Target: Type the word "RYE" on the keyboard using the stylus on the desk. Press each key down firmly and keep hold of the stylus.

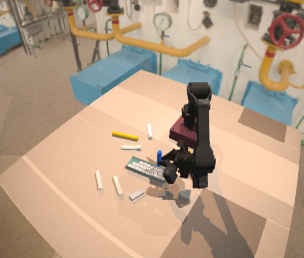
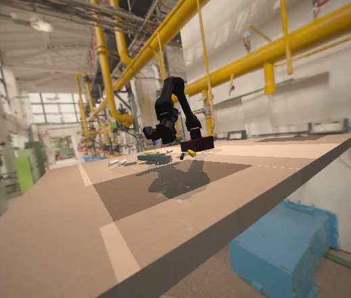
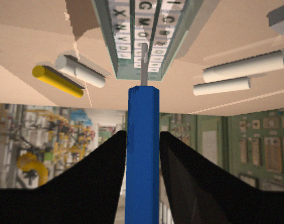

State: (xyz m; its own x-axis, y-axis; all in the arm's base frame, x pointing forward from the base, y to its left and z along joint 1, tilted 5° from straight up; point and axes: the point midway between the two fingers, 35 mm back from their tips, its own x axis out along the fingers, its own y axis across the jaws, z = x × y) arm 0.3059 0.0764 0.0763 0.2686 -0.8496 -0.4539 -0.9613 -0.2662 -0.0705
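Note:
My gripper (image 1: 161, 164) (image 3: 143, 138) is shut on the blue stylus (image 1: 159, 156) (image 2: 154, 143) (image 3: 143, 160). The stylus stands roughly upright between the fingertips, with its thin grey tip pointing down. The keyboard (image 1: 145, 168) (image 2: 144, 158) (image 3: 127, 71) has a teal frame and white keys with dark letters. In the wrist view the tip overlaps the middle of the key rows, near letters such as M and O. In the exterior view the tip looks a little above the keyboard; contact cannot be told. The gripper hides the keyboard's right end in the top view.
A yellow stick (image 1: 125, 135) (image 3: 58, 81) and white sticks (image 1: 131, 148) (image 1: 149, 131) lie behind the keyboard. More white sticks (image 1: 98, 179) (image 1: 117, 185) and grey blocks (image 1: 136, 195) (image 1: 184, 195) lie in front. Another yellow stick (image 2: 191, 153) and a dark pen (image 2: 181, 156) lie near the dark red base (image 2: 197, 144).

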